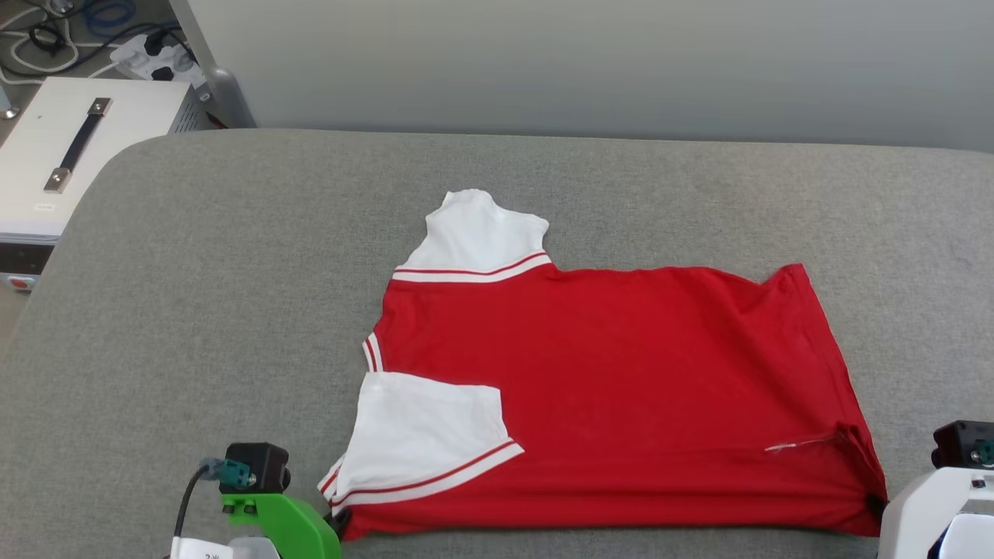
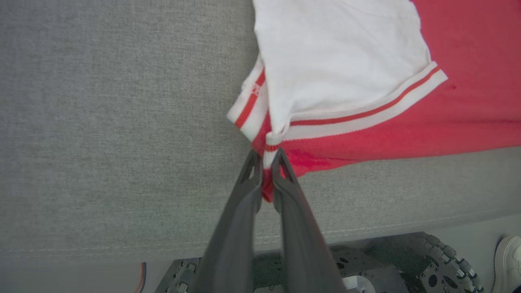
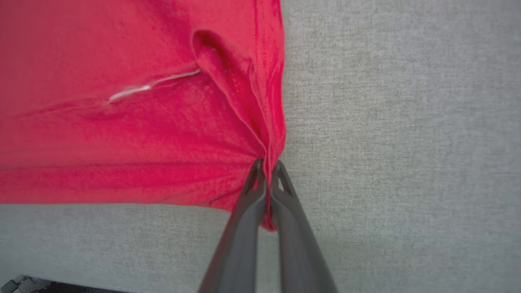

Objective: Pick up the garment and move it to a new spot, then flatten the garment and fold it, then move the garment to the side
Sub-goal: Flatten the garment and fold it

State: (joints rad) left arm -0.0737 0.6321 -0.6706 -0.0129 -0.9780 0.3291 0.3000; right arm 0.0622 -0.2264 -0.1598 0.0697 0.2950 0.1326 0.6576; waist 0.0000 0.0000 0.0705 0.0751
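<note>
The garment [image 1: 621,373] is spread plain red side up on the grey bench [image 1: 233,272], with its long axis laid left to right along the near edge. The near left corner, below the folded-in white sleeve [image 1: 427,427], is pinched in the closed left gripper [image 2: 266,160]. The near right hem corner is pinched in the closed right gripper [image 3: 266,169]. All the cloth lies forward of both, so a joint pull toward the robot seems called for.
</note>
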